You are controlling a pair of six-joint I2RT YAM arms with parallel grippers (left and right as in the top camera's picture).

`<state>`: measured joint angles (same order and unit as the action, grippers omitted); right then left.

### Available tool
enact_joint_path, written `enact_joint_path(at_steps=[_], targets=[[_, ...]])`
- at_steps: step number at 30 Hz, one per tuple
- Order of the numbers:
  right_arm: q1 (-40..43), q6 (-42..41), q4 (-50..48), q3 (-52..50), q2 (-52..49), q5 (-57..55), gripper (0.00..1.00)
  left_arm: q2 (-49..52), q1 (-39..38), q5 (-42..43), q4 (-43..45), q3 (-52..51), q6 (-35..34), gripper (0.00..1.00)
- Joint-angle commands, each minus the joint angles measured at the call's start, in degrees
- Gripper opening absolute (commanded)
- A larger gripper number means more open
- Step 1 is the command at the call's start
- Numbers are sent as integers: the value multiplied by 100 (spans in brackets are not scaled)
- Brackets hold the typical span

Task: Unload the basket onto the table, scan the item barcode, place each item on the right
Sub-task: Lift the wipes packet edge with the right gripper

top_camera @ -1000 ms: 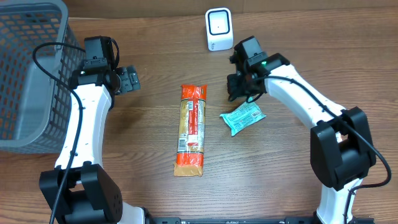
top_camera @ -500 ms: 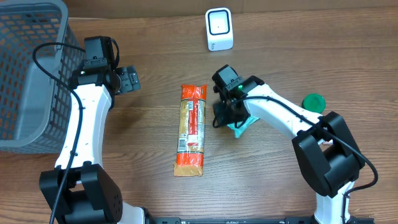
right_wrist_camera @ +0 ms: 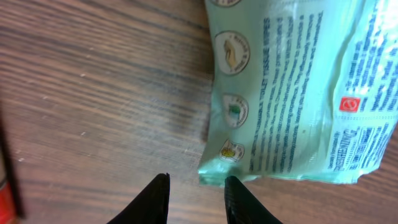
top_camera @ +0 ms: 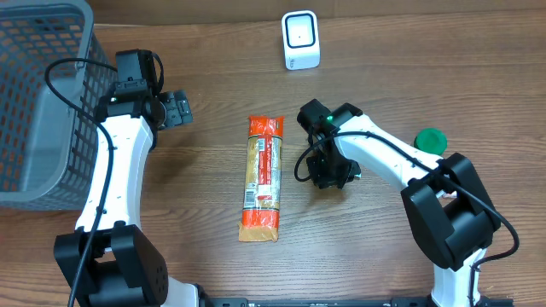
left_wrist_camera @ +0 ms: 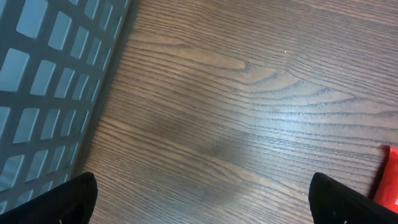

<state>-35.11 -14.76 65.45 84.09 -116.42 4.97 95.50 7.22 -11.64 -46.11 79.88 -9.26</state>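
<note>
A pale green wipes pack (right_wrist_camera: 298,93) lies flat on the wooden table, printed side up, filling the upper right of the right wrist view. My right gripper (right_wrist_camera: 196,186) hovers at its lower left corner with a narrow gap between the fingers; only table shows in that gap. The right fingertip (right_wrist_camera: 239,199) sits just below the pack's corner. Overhead, the right gripper (top_camera: 328,173) covers the pack. The white barcode scanner (top_camera: 300,40) stands at the back. My left gripper (top_camera: 177,109) is wide open over bare table beside the basket.
A long orange and red snack packet (top_camera: 263,177) lies lengthwise mid-table, left of the right gripper; its red end shows in the left wrist view (left_wrist_camera: 388,180). The grey mesh basket (top_camera: 34,102) fills the far left (left_wrist_camera: 50,81). A green lid (top_camera: 430,140) lies to the right.
The right arm swung from beside the scanner down and left onto the wipes pack, which it now covers overhead. The green lid came into view. The left arm stayed still.
</note>
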Motion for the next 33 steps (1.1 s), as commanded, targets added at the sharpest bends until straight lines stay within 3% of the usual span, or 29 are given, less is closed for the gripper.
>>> enact_joint_path(at_steps=[1,4,7,8,16,19,25,28,33], targets=[[173,-33,98,455,317,118,33,7,-11,-37,2,90,-15,100],[391,-76,234,533,538,111,40,7,-11,-37,2,90,-17,100],[651,-337,476,533,599,111,66,7,-11,-37,2,92,-15,100],[728,-420,538,511,592,118,70,7,-11,-37,2,90,-17,100],[820,-1471,39,-109,588,109,72,7,-11,-37,2,92,-15,100],[813,-2068,-378,-428,584,107,80,7,-11,-37,0,90,-17,100],[824,-2100,-1036,-935,584,107,80,7,-11,-37,2,90,-15,100],[817,-2105,-1141,-1086,584,107,79,7,-11,-37,0,92,-15,100],[820,-2096,-1134,-1172,584,-227,68,7,-13,-37,2,90,-15,100]])
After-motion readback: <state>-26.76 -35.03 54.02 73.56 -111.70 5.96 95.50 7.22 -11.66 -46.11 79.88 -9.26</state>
